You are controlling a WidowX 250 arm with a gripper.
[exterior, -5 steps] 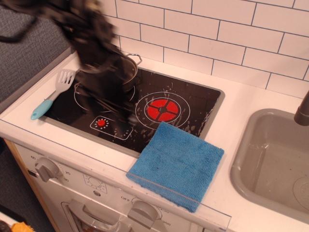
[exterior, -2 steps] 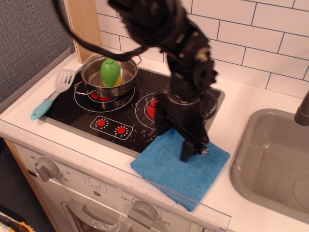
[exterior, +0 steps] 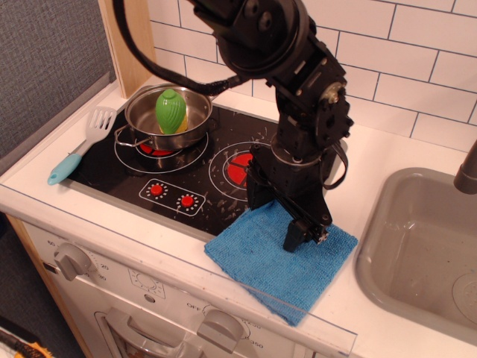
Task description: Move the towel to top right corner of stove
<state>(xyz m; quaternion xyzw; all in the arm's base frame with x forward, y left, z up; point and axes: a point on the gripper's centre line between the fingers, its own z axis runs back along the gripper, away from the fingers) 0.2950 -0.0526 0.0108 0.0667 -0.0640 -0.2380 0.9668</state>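
The black robot gripper [exterior: 301, 233] presses down on the square bright-blue fuzzy towel [exterior: 282, 256]; its jaws are wide apart. The towel lies at 5 o'clock of the glossy black grey-rimmed stove [exterior: 216, 168], overlapping its corner.

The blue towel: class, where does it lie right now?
The towel lies on the white counter at the stove's front right corner, left of the sink, with the end effector down on it.

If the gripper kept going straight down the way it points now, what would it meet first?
The towel. The gripper points down at the cloth's upper right part, by the stove corner, and looks to be on it or just above; depth is unclear from this single view. Below the cloth lies the white counter.
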